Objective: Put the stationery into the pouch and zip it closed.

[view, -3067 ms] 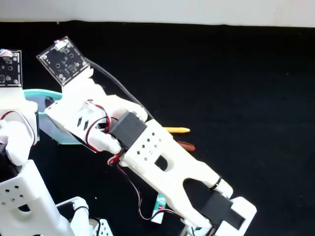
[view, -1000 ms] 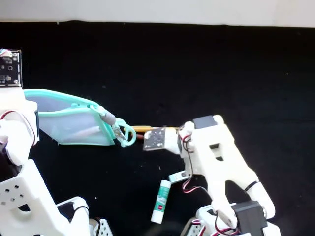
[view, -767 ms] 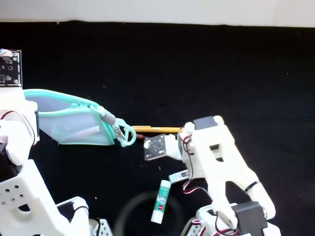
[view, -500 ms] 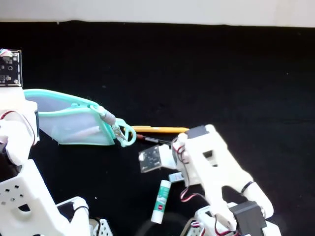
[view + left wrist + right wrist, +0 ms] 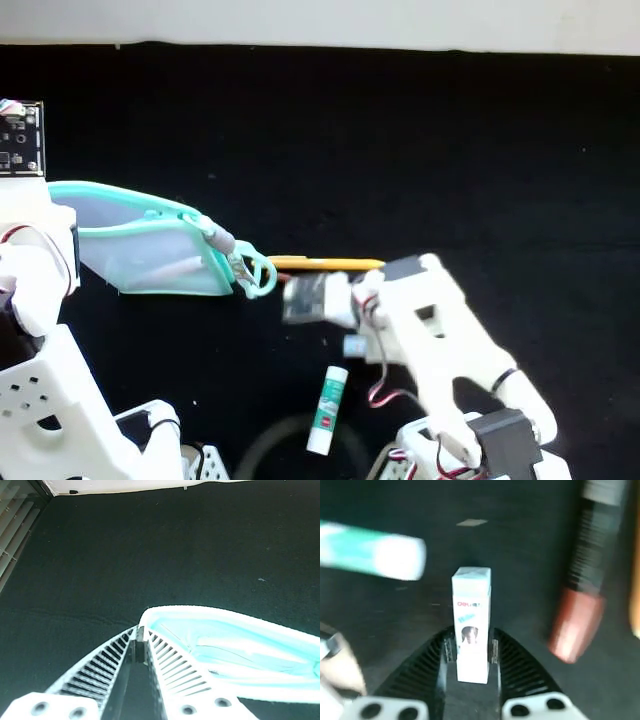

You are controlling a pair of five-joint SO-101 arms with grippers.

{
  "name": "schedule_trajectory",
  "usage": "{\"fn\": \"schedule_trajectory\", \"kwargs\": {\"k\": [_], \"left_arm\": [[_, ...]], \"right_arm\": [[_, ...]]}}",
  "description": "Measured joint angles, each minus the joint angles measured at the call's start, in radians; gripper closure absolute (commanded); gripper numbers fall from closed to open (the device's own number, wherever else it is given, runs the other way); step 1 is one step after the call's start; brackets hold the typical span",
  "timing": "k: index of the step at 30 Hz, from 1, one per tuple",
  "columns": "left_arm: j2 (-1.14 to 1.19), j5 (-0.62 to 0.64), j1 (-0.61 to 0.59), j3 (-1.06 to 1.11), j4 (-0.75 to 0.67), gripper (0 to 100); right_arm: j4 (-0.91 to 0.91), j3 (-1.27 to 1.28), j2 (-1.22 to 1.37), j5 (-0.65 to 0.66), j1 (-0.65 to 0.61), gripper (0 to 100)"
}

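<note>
Left gripper [image 5: 140, 632] — fingers closed on the rim of the teal pouch [image 5: 150, 250], whose mouth gapes open over the black table [image 5: 450, 150].
Glue stick [image 5: 327, 395]: flat on the table, near the arms' bases.
Yellow pencil [image 5: 330, 264]: just beside the pouch's zip ring.
Right gripper [image 5: 471, 645] — clamped on a small white eraser [image 5: 471, 605], near a red-capped pen [image 5: 582, 580].

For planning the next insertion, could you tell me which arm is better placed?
Right: the right gripper holds the eraser near the pouch, while the left gripper is shut on the pouch's rim.
</note>
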Motion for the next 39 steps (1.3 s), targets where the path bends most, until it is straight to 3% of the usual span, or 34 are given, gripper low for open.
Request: {"fn": "schedule_trajectory", "kwargs": {"k": [8, 16, 22, 30, 39], "left_arm": [[0.0, 0.0, 0.0, 0.0, 0.0, 99], [0.0, 0.0, 0.0, 0.0, 0.0, 99], [0.0, 0.0, 0.0, 0.0, 0.0, 99], [0.0, 0.0, 0.0, 0.0, 0.0, 99], [0.0, 0.0, 0.0, 0.002, 0.0, 99]], "right_arm": [[0.0, -0.318, 0.002, -0.399, 0.046, 99.0], [-0.005, -0.723, 0.002, -0.812, -0.198, 99.0], [-0.133, -0.864, 0.002, -0.97, -0.33, 99.0], [-0.252, -0.954, 0.002, -1.137, -0.407, 99.0], [-0.267, -1.046, 0.003, -1.166, -0.595, 99.0]]}}
